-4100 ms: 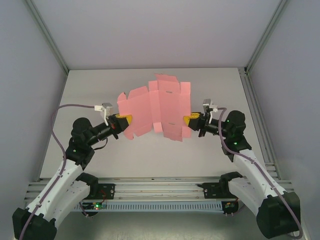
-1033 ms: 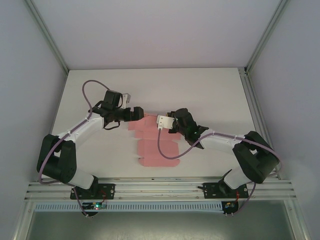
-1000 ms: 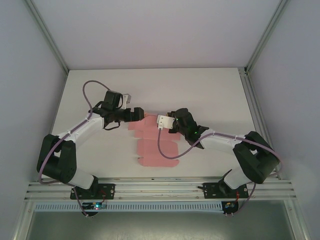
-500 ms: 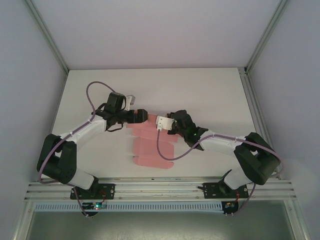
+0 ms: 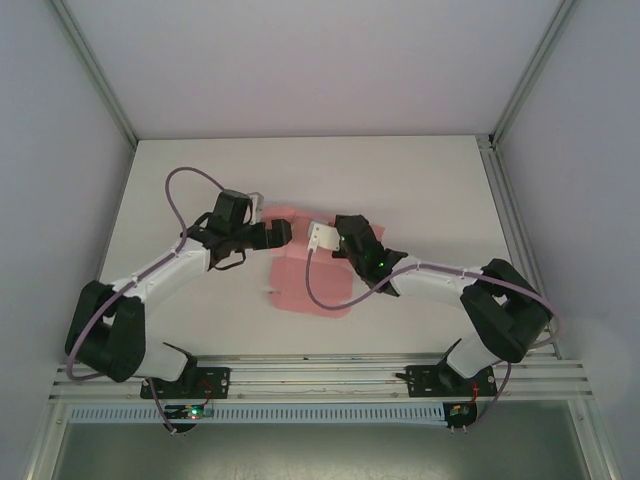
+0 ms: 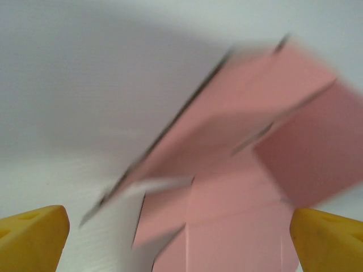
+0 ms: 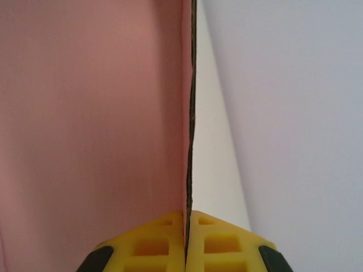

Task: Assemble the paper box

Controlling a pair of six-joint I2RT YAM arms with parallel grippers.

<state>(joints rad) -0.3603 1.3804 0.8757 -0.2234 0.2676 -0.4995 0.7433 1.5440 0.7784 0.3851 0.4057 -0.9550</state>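
A white table (image 5: 420, 180) fills the middle. Pale grey walls (image 5: 300, 60) stand behind and at both sides. A silver metal rail (image 5: 320, 372) runs along the bottom.

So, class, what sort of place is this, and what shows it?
Probably a robotics lab test cell: left arm and right arm bolted to a metal rail, a white table walled by plain panels, and a pink box between them.
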